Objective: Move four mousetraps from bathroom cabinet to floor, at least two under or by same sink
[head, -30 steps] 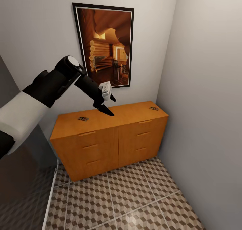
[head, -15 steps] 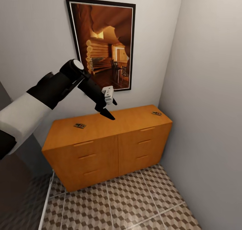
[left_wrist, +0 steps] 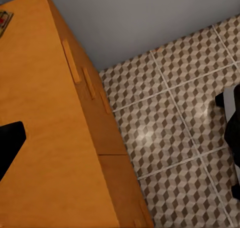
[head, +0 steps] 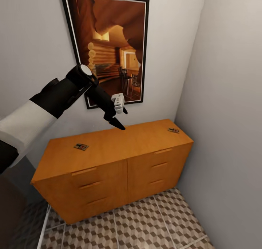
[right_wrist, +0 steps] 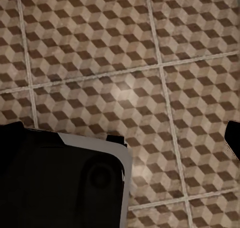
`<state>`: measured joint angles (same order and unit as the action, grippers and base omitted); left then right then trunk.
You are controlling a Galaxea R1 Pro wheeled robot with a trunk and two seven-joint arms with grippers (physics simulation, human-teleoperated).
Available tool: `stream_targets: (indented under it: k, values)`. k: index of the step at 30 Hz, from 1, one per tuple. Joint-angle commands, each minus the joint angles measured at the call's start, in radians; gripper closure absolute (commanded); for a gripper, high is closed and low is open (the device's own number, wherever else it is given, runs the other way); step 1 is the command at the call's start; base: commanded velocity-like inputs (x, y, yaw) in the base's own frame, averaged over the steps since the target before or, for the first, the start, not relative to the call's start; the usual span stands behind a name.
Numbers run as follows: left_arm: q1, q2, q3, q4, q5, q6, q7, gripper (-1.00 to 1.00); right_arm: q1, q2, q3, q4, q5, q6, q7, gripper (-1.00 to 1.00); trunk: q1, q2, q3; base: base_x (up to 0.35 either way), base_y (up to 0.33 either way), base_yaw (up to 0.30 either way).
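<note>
Cabinet (head: 109, 150) top mostly bare: one mousetrap (head: 81, 146) near its left end, another (head: 173, 130) at far right corner, wide free stretch between. Left gripper (head: 118, 119) hangs above that middle stretch, apart from both. Back wall with picture (head: 105, 45) closes off rear; side wall (head: 229, 114) hems right end. Floor (head: 145, 223) before drawers open. Drawers all closed, handles reachable.
</note>
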<state>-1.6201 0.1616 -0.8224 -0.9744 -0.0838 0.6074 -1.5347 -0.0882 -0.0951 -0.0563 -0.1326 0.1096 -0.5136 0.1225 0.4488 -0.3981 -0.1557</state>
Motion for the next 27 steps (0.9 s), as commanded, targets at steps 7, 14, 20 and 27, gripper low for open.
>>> stream_targets:
  k: [7,14,20,27]
  values:
    - [-0.001,-0.002,-0.001,-0.001,-0.005,0.01,-0.004,-1.0,-0.001,0.0,-0.007,0.001,0.01,-0.003,0.002,-1.0,0.001,-0.002,-0.002,0.337,0.0,0.0]
    - [-0.001,-0.002,-0.001,-0.001,-0.005,0.01,-0.004,-1.0,-0.001,0.0,-0.008,0.001,0.01,-0.003,0.002,-1.0,0.001,-0.002,0.0,0.174,0.0,-0.059]
    - [-0.001,-0.002,-0.001,-0.001,-0.005,0.01,-0.004,-1.0,-0.001,0.0,-0.008,0.001,0.009,-0.003,0.002,-1.0,0.001,-0.002,0.005,0.034,0.0,-0.179]
    - [-0.001,-0.002,-0.001,-0.001,-0.005,0.01,-0.004,-1.0,-0.001,0.0,-0.008,0.001,0.009,-0.003,0.002,-1.0,0.001,-0.002,0.013,0.006,0.0,-0.208]
